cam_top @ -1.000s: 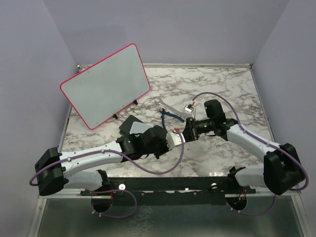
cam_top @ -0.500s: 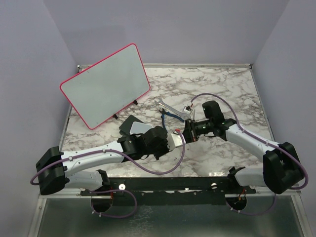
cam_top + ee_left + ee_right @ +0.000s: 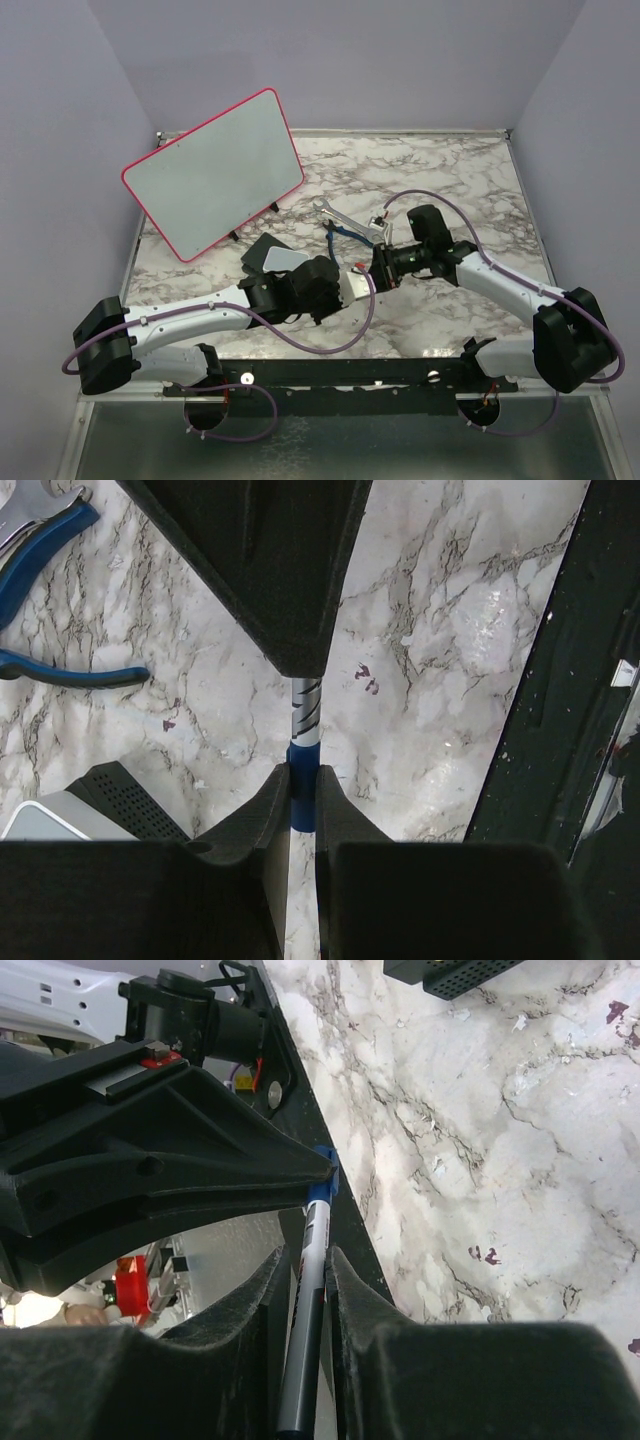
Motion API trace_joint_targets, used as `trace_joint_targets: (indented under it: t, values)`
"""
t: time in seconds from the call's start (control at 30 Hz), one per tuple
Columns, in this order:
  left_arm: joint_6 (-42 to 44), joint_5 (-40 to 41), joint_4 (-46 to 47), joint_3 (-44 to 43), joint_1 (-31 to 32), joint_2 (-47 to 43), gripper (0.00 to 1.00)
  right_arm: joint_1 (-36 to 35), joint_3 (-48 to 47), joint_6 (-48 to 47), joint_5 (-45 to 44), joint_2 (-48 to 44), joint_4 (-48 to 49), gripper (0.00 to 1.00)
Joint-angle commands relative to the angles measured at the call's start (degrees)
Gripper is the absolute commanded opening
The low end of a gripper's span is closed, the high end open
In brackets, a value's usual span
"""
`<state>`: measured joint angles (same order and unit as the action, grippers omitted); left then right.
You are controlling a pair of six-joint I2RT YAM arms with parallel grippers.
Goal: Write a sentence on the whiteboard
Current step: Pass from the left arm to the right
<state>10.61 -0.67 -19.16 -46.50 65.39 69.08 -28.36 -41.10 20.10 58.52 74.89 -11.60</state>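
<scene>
"Judging the next reach first: where does the whiteboard [image 3: 215, 170] sit from the two grippers?"

"At about 10 o'clock from them in the overhead view, well apart. It is propped on its feet at the far left of the worktop [image 3: 430, 170]. Its face is blank, and I see no sentence on it."

"And the marker [image 3: 305, 705]?"

"It is held by the left gripper at the middle of the worktop. The left gripper [image 3: 302, 785] is clamped narrow on the blue end, which I take for the cap. The right gripper [image 3: 306, 1260] is part open around the white barrel, its fingers close on either side."

"Which way does it lie?"

"Overhead, its long axis runs from 8 o'clock to 2 o'clock, with the blue end toward 8. It goes straight from one gripper into the other, so I judge the step in hand is a handover from the left gripper to the right."

"Which arm is nearer the board?"

"The left one, since its gripper is on the board's side. But the barrel is about to pass to the right gripper. If that arm writes, it must carry the tip toward 10 o'clock, over the dark block with a pale pad [image 3: 272, 255] at 9 o'clock and past the blue-handled pliers [image 3: 340, 235] at 11."
</scene>
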Motion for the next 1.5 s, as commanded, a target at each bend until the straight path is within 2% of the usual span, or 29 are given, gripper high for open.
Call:
trace_joint_targets:
  t: [0.0,0.5,1.23,1.47]
  values:
    - [0.9,-0.3,-1.0,-1.4,0.1,0.5,0.00,-1.1,-0.9,0.7,3.2,-0.7,0.2,0.25]
    - [1.0,0.0,-1.9,-1.8,0.0,0.4,0.00,-3.1,-1.1,-0.1,0.5,-0.4,-1.3,0.29]
    - [1.0,0.2,-2.7,-2.2,0.0,-0.2,0.00,-5.2,-1.3,-0.9,-3.1,1.1,-2.4,0.24]
    - [0.9,0.2,-2.7,-2.2,-0.1,-0.3,0.00,-5.3,-1.6,-1.1,-4.4,0.6,-2.7,0.17]
